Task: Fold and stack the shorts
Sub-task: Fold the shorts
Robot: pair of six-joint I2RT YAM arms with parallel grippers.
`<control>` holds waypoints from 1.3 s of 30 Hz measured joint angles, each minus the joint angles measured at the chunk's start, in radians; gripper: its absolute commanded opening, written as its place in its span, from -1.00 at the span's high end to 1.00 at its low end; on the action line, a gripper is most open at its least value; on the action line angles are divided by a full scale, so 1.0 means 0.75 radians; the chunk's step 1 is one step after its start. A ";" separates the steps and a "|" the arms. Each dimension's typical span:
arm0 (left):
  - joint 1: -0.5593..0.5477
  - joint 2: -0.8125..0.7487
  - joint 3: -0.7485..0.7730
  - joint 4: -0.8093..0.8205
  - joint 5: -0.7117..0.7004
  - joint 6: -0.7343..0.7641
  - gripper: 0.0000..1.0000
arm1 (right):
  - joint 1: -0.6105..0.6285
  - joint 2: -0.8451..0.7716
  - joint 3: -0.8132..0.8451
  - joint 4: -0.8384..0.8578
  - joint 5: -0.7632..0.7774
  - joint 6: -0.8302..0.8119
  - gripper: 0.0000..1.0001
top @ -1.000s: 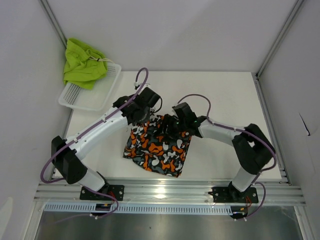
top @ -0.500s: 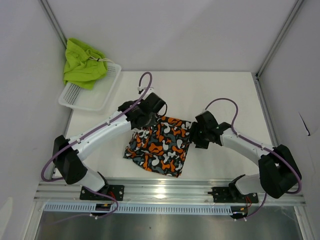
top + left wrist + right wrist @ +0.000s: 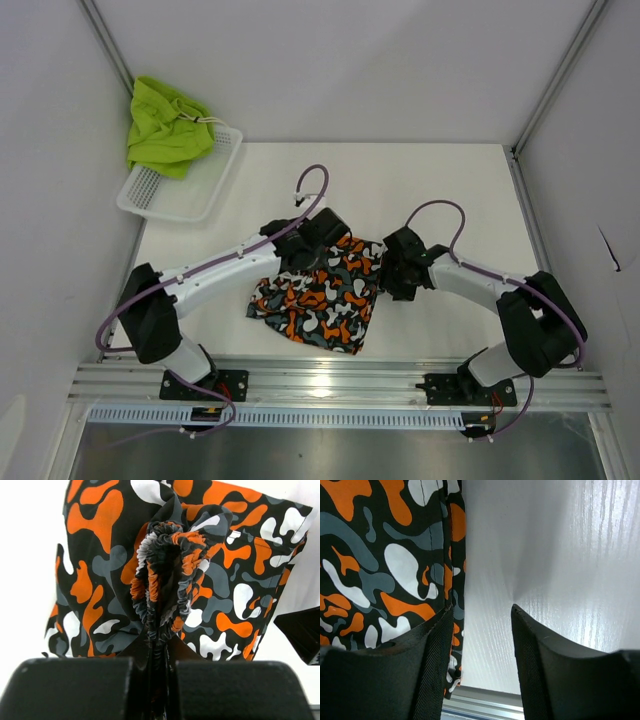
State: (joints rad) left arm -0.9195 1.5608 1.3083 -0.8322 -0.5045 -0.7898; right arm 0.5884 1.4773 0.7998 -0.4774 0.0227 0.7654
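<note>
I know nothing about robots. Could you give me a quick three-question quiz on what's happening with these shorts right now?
1. True or false: the left tool is pinching the gathered waistband of the camo shorts.
2. Where are the green shorts? A) heaped on the white basket; B) stacked on the camo shorts; C) on the floor.
3. Fill in: the right tool, at the camo shorts' edge, has its jaws ___ and holds nothing.

Key: 1 true; 2 A; 3 open.
</note>
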 measured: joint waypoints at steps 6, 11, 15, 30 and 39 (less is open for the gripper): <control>-0.034 0.032 0.000 0.011 0.002 -0.026 1.00 | 0.015 0.046 0.003 0.038 -0.001 0.000 0.01; -0.051 0.044 0.013 0.004 0.003 -0.041 1.00 | 0.031 0.077 0.031 0.058 -0.002 0.001 0.03; -0.058 0.053 0.025 -0.003 0.004 -0.057 1.00 | 0.036 0.101 0.046 0.072 -0.005 0.001 0.04; -0.115 0.131 0.114 -0.042 0.062 -0.184 1.00 | 0.040 0.134 0.063 0.120 -0.016 0.001 0.17; -0.119 0.262 0.166 -0.095 0.084 -0.330 1.00 | 0.040 0.141 0.063 0.144 -0.018 0.008 0.23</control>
State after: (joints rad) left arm -1.0084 1.7573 1.4330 -0.9035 -0.4416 -1.0374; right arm 0.6182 1.5833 0.8467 -0.3691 0.0090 0.7712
